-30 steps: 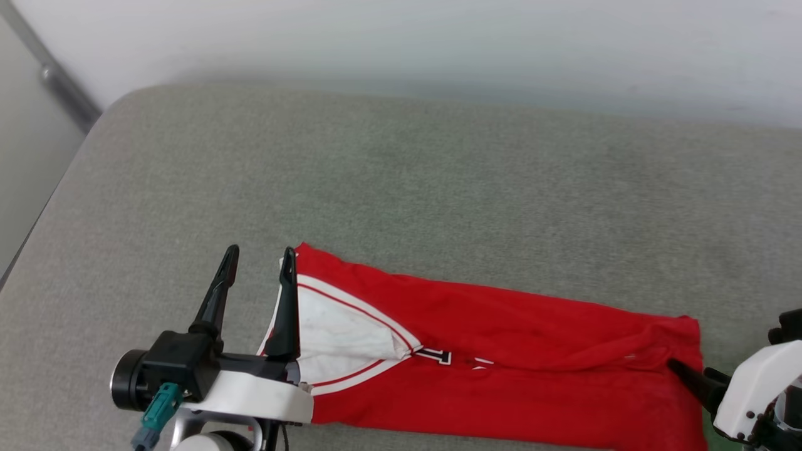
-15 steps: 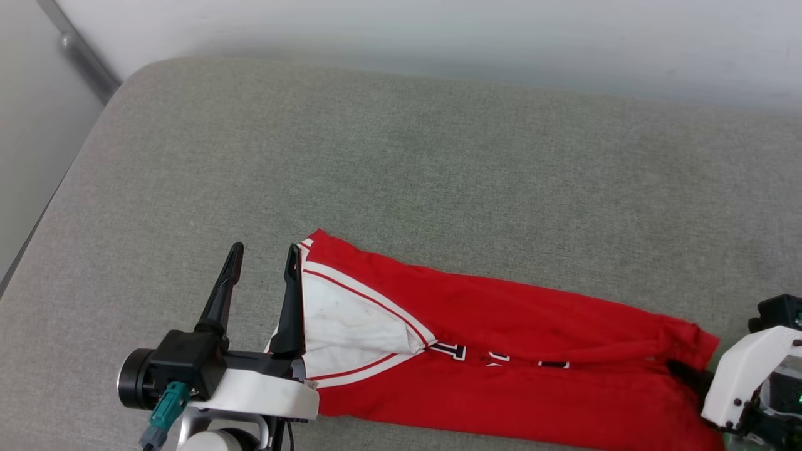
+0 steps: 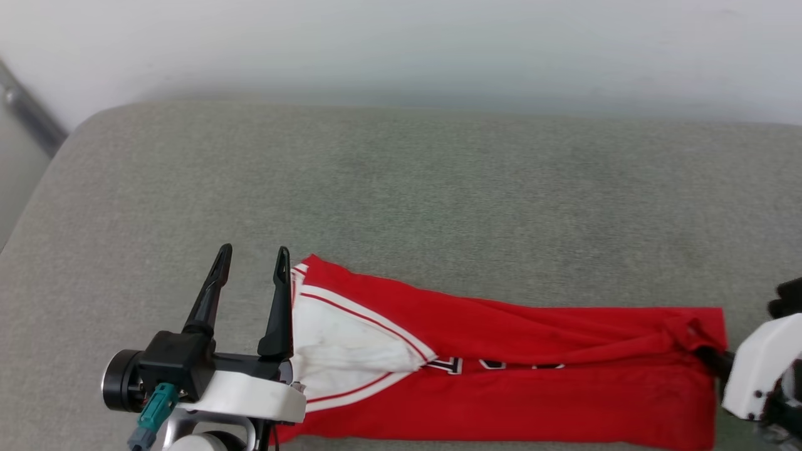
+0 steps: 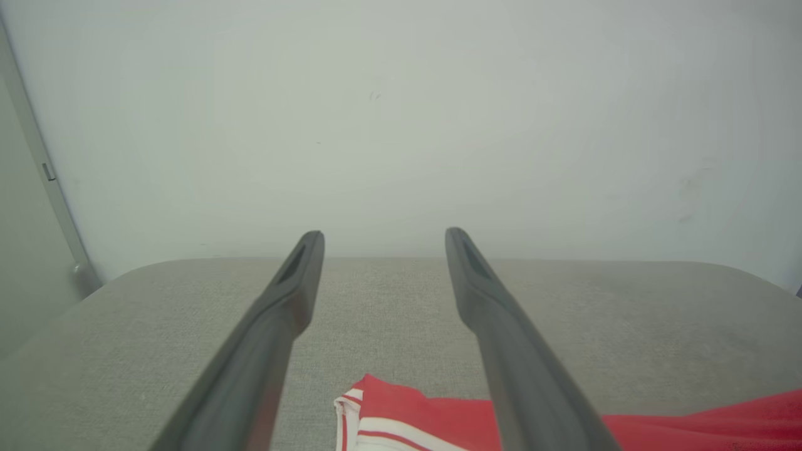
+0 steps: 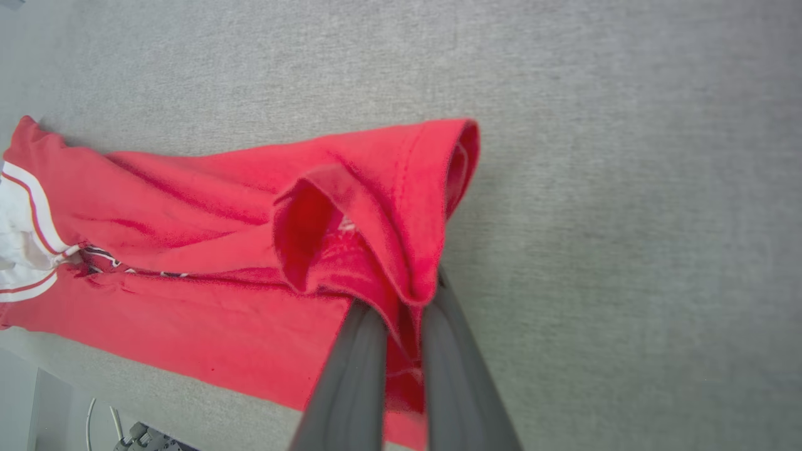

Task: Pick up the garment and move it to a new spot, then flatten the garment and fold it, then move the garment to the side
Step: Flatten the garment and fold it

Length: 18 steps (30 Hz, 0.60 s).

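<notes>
Head view: the garment (image 3: 532, 382) lies along the near edge of the grey fabric-covered counter (image 3: 401, 188), folded lengthwise into a long red band. It runs from left of centre toward the near right corner.
- Left end: white V-neck area (image 3: 338, 351) with red-and-white trim, lying flat.
- Middle: black-and-white lettering (image 3: 448, 363) shows partly along the fold line; the rest is tucked under.
- Right end: red hem, bunched at its far corner.

Left claw (image 3: 254, 250): fingers spread wide, nothing between them. It sits at the garment's left end, and its right-hand finger overlaps the neckline's outer edge in this view. Can't tell if it touches the cloth. A teal connector (image 3: 153, 407) hangs at the wrist.

Right claw (image 3: 711, 358): dark fingers go into the bunched hem at the right end, with the white housing just beyond.

Left wrist view: the left claw (image 4: 384, 233) points toward the pale wall (image 4: 401, 125) with the far edge of the counter (image 4: 376, 294) behind its tips. The striped corner of the garment (image 4: 401, 413) shows low between the two fingers.

Right wrist view: the right claw (image 5: 404, 307) is closed narrow on the garment (image 5: 188, 250), pinching a fold of the red hem. Cloth covers the fingertips, and above them the hem stands up in an open loop. The rest of the band lies flat on the counter (image 5: 626, 188).
</notes>
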{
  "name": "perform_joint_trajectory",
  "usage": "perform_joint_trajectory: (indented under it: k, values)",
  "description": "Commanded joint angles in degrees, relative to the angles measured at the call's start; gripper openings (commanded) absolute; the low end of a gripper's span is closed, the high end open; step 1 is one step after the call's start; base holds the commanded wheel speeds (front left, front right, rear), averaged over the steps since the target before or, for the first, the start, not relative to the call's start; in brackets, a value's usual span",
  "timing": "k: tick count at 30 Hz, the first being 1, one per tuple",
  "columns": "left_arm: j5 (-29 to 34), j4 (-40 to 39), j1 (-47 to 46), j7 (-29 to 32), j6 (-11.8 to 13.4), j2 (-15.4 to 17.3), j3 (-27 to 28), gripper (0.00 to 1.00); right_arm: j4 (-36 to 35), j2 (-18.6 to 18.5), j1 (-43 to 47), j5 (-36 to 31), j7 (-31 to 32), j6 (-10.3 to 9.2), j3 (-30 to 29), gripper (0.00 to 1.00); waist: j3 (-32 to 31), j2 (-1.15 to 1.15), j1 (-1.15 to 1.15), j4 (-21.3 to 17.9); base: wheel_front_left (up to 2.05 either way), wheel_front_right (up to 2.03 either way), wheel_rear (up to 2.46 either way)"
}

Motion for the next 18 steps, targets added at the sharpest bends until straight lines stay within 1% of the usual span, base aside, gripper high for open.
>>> perform_joint_trajectory:
  k: [1, 6, 9, 10, 13, 18]
  values:
    - [0.2, -0.3, 0.8, 0.2, 0.1, 0.3, 0.1, 1.00, -0.2, -0.8, -0.2, -0.3, 0.0, -0.05, -0.8, 0.00, -0.7, 0.00, 0.00, -1.4, 0.00, 0.00, 0.00]
    - [0.2, -1.1, 1.0, 0.7, 0.4, 0.7, 0.0, 1.00, -0.2, -2.6, 0.8, -1.2, 0.7, -0.05, -6.8, 0.00, -1.0, 0.00, 0.00, -3.7, 0.00, 0.00, 0.00]
    - [0.1, -1.5, 1.0, 0.9, 0.5, 0.8, 0.0, 1.00, 0.0, -2.7, 1.4, -1.0, 1.9, -0.05, -10.5, 0.00, -0.9, 0.00, 0.00, -4.6, 0.00, 0.00, 0.00]
    - [0.1, -1.6, 0.9, 0.9, 0.5, 0.9, 0.0, 1.00, 0.2, -2.0, 1.2, -0.2, 2.6, -0.05, -11.7, 0.00, -0.8, 0.00, 0.00, -4.8, 0.00, 0.00, 0.00]
    - [0.1, -1.7, 0.8, 1.0, 0.6, 0.9, -0.1, 1.00, 0.9, 1.6, 0.5, 3.9, 7.0, -0.05, -14.5, 0.00, -0.8, 0.00, 0.00, -5.2, 0.00, 0.00, 0.00]
    - [-0.2, -1.4, 0.6, 1.1, 0.5, 0.9, -0.4, 1.00, 3.1, 10.6, -0.9, 14.2, 19.6, -0.05, -19.7, 0.00, -0.9, 0.00, 0.00, -5.0, 0.00, 0.00, 0.00]
